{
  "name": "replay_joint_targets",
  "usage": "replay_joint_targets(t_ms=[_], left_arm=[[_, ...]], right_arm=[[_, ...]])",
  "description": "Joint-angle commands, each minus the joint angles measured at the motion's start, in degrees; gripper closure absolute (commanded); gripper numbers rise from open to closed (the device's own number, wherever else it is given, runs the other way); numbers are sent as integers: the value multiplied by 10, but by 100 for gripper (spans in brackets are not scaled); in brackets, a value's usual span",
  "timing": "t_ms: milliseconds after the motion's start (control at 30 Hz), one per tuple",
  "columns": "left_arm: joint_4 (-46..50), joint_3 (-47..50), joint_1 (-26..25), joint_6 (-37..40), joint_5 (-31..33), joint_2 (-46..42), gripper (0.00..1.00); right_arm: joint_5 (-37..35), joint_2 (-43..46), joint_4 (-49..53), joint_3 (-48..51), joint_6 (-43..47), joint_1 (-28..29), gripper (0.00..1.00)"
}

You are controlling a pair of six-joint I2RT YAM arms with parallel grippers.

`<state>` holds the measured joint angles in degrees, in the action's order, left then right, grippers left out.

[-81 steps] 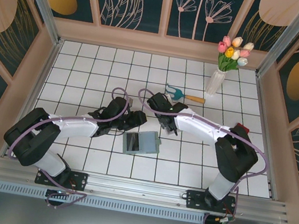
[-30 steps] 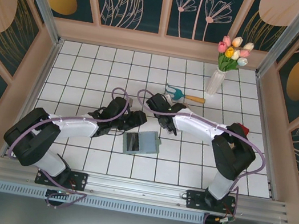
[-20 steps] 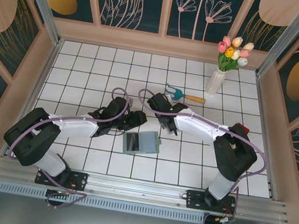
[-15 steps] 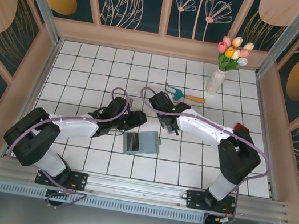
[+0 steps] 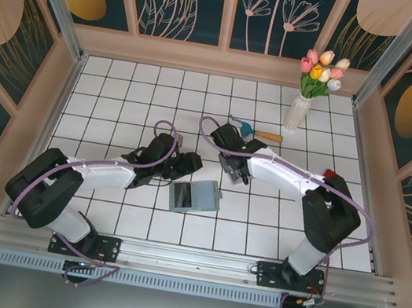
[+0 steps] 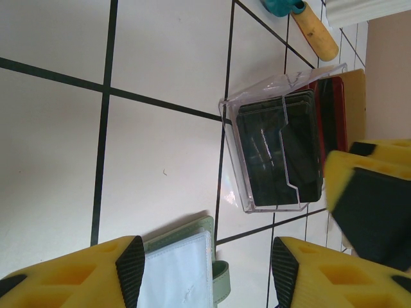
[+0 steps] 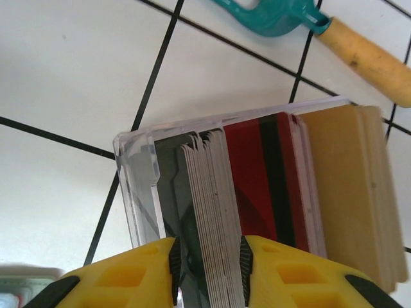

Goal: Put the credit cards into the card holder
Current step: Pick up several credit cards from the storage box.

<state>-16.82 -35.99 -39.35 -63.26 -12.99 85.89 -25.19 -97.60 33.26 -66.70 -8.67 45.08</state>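
The credit cards stand on edge in a clear plastic tray (image 7: 136, 192): a whitish-grey stack (image 7: 209, 186), a red card (image 7: 257, 173) and beige ones (image 7: 347, 192). My right gripper (image 7: 207, 256) straddles the whitish stack. Its jaws are parted, the right pad lies against the stack, and a dark slit shows at the left pad. The sage-green card holder (image 5: 194, 197) lies open, pale inside. My left gripper (image 6: 207, 269) hangs open over the card holder's corner (image 6: 183, 260), holding nothing. From there the tray (image 6: 273, 154) shows dark cards and the right gripper's yellow finger (image 6: 372, 205).
A teal trowel with a wooden handle (image 5: 255, 132) lies just behind the tray. A white vase of tulips (image 5: 297, 110) stands at the back right. Wooden walls enclose the white tiled floor (image 5: 121, 91), with free room at the left and back.
My right gripper's jaws have parted from shut, and that gripper has turned slightly. The left arm and the card holder have not moved.
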Motion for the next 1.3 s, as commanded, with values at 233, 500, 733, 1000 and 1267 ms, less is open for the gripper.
replay_joint_targets(t_ms=[233,500,733,1000,1267], left_arm=[[6,-1,-2,4,1,4,42],[2,-4,-2,6,-3,11,42],[1,1,-2,5,-1,6,42],[2,2,-2,4,0,2,42],[1,2,-2,4,-2,5,42]], right_arm=[[-92,-53,10,0,18,9,66],[-106,-20,14,-4,14,18,71],[-106,-15,18,1,13,17,79],[-111,-4,26,-4,12,17,84],[-111,-5,27,2,14,17,85]])
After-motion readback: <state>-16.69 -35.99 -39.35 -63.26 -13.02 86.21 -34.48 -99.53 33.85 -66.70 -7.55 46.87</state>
